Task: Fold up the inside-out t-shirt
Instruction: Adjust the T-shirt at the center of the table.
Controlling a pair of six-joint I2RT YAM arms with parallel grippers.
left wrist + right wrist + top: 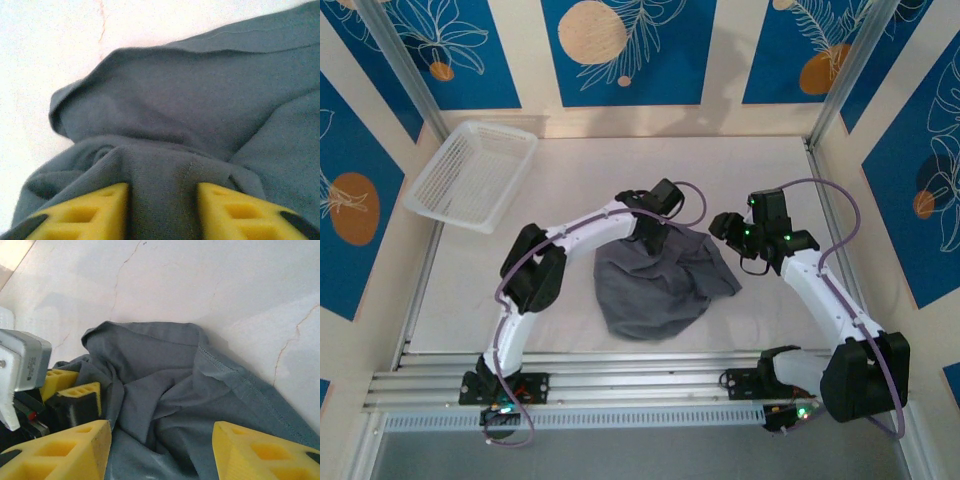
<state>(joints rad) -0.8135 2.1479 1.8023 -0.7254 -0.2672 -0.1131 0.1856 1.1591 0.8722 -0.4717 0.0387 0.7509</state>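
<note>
Yellow fingers (95,215) of the left gripper (162,210) are sitting right up against the lens in the left wrist view. They're pinching a raised ridge of the inside-out t-shirt (200,100) between them, so that gripper is clamping onto the fabric. The cloth is bunching up around the pads and spilling out onto the pale table (570,170) beyond.

Over in the right wrist view, the right gripper (161,440) is hanging with its jaws spread wide and nothing caught between them. It's hovering over a stitched hem of the shirt. The left gripper's fingers are poking into the folds at the left side of that view.

From the top camera, the grey shirt is lying in a crumpled heap around the middle of the table, between the two arms. The left gripper is digging in at the heap's far edge, and the right one is sitting just beside its far right corner. A white mesh basket (470,175) is resting in the far left corner, well apart from the shirt.
</note>
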